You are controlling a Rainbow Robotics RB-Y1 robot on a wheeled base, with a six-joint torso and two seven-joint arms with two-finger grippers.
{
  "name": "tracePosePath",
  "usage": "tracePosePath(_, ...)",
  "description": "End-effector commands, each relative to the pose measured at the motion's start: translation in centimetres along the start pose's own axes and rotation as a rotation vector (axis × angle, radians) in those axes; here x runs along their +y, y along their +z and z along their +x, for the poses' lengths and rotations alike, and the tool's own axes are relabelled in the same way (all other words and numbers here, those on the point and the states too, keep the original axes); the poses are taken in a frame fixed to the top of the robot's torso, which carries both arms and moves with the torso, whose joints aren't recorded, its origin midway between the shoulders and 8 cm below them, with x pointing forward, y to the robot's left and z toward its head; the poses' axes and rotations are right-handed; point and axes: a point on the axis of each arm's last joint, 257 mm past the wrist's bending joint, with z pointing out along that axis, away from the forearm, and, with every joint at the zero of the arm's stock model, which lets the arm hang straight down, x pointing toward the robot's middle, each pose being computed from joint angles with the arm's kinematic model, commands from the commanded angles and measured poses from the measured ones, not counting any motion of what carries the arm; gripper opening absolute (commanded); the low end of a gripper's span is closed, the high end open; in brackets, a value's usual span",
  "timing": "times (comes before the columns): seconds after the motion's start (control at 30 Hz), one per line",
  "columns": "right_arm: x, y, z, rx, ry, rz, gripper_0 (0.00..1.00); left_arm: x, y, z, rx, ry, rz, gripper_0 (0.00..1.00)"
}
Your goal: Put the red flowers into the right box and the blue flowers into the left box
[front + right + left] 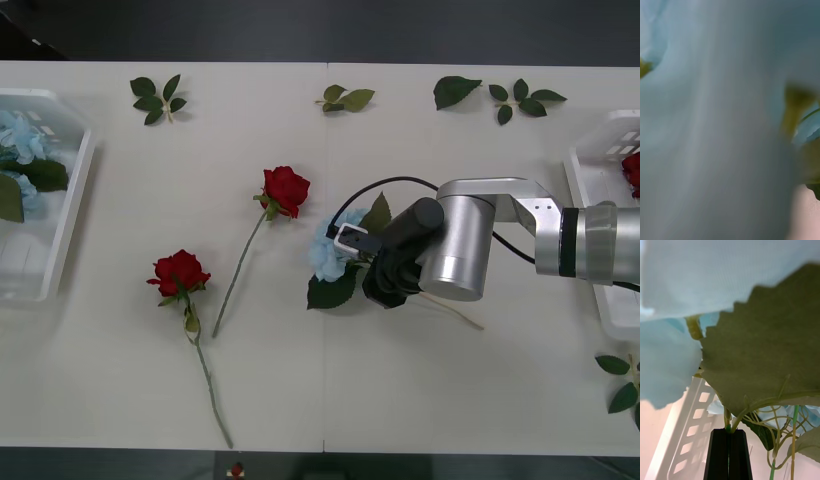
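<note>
While your right gripper [352, 240] sits over the blue flower [328, 252] at the table's middle, its jaw state cannot be told. Your left gripper [729, 453] pinches a green stem [727, 424] inside the left box [62, 222]; let it go next.

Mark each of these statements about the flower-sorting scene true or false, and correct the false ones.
1. Two red roses lie loose on the table. True.
2. The right gripper is down at a blue flower near the table's middle. True.
3. The left box holds red blooms. False: it holds pale blue blooms.
4. The left gripper is wide open. False: its black fingers are shut on a thin green stem.
5. The right box sits at the table's left edge. False: at the right edge.
</note>
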Motion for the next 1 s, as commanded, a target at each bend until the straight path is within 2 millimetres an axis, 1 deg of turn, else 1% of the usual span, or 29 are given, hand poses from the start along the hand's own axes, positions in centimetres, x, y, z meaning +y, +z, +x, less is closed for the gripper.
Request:
tracePosePath(0.03, -0.5, -0.9, -1.0, -0.037, 0.047, 0.0, 0.0, 0.9, -0.8, -2.4, -0.044, 0.033, -0.013, 0.01)
tracePosePath(0.1, -0.8, -1.4, -1.1, -0.051, 0.054, -0.002, 0.0, 0.6, -0.8, -2.3, -0.043, 0.027, -0.001, 0.14)
tracePosePath(0.13, -0.8, -1.9, -1.1, -0.066, 0.068, -0.013, 0.0, 0.5, -0.8, -2.3, -0.042, 0.026, 0.005, 0.28)
tracePosePath(0.17, -1.0, -2.3, -1.2, -0.075, 0.075, -0.016, 0.0, 0.4, -0.8, -2.1, -0.04, 0.025, 0.008, 0.33)
tracePosePath(0.2, -1.0, -3.1, -1.2, -0.095, 0.101, -0.032, 0.0, 0.4, -0.8, -2.1, -0.04, 0.027, 0.01, 0.42)
tracePosePath(0.3, -1.6, -5.0, -1.6, -0.137, 0.147, -0.051, 0.0, 0.2, -0.8, -2.1, -0.039, 0.026, 0.018, 0.51)
tracePosePath(0.33, -1.9, -6.3, -2.0, -0.165, 0.182, -0.068, 0.0, 0.0, -0.7, -2.0, -0.037, 0.023, 0.027, 0.57)
tracePosePath(0.4, -2.1, -8.0, -2.7, -0.2, 0.227, -0.091, 0.0, -0.6, -0.8, -1.9, -0.03, 0.016, 0.051, 0.67)
tracePosePath(0.43, -2.2, -9.0, -3.3, -0.221, 0.256, -0.107, 0.0, -1.4, -1.1, -1.8, -0.018, 0.011, 0.075, 0.74)
tracePosePath(0.47, -2.1, -9.5, -3.7, -0.233, 0.272, -0.119, 0.0, -1.8, -1.5, -1.9, -0.011, 0.012, 0.089, 0.77)
tracePosePath(0.5, -2.2, -10.5, -4.2, -0.251, 0.3, -0.136, 0.0, -2.3, -2.4, -1.6, 0.013, 0.022, 0.115, 0.83)
tracePosePath(0.57, -2.1, -11.9, -5.5, -0.282, 0.338, -0.166, 0.0, -2.9, -4.6, -1.9, 0.03, 0.044, 0.16, 0.89)
tracePosePath(0.6, -2.1, -13.1, -6.6, -0.308, 0.36, -0.188, 0.0, -4.2, -6.8, -2.3, 0.038, 0.081, 0.208, 0.93)
tracePosePath(0.63, -2.0, -13.5, -7.0, -0.316, 0.369, -0.198, 0.0, -4.9, -7.7, -2.3, 0.043, 0.103, 0.228, 0.93)
tracePosePath(0.67, -2.0, -14.3, -7.8, -0.329, 0.383, -0.214, 0.0, -6.5, -9.5, -2.7, 0.043, 0.141, 0.269, 0.93)
tracePosePath(0.7, -2.1, -15.0, -8.5, -0.342, 0.399, -0.227, 0.0, -7.6, -10.8, -2.7, 0.047, 0.167, 0.296, 0.93)
tracePosePath(0.77, -3.2, -16.5, -9.9, -0.36, 0.409, -0.236, 0.0, -11.1, -13.6, -3.0, 0.038, 0.219, 0.38, 0.93)
tracePosePath(0.8, -3.7, -17.0, -10.5, -0.362, 0.4, -0.239, 0.0, -12.5, -14.5, -3.3, 0.022, 0.231, 0.413, 0.93)
tracePosePath(0.83, -4.3, -17.7, -11.1, -0.36, 0.391, -0.247, 0.0, -14.4, -15.3, -3.4, 0.005, 0.245, 0.458, 0.93)
tracePosePath(0.87, -4.5, -18.2, -11.5, -0.356, 0.385, -0.26, 0.0, -15.7, -15.7, -3.4, -0.006, 0.249, 0.487, 0.96)
tracePosePath(0.9, -4.7, -18.4, -11.8, -0.356, 0.377, -0.267, 0.0, -16.6, -15.9, -3.4, -0.013, 0.25, 0.506, 0.98)
tracePosePath(0.93, -5.0, -19.3, -12.7, -0.359, 0.361, -0.296, 0.0, -18.9, -16.2, -3.0, -0.026, 0.24, 0.568, 1.0)
tracePosePath(1.0, -5.4, -20.3, -13.6, -0.372, 0.356, -0.336, 0.0, -21.4, -16.3, -2.4, -0.035, 0.225, 0.631, 1.0)
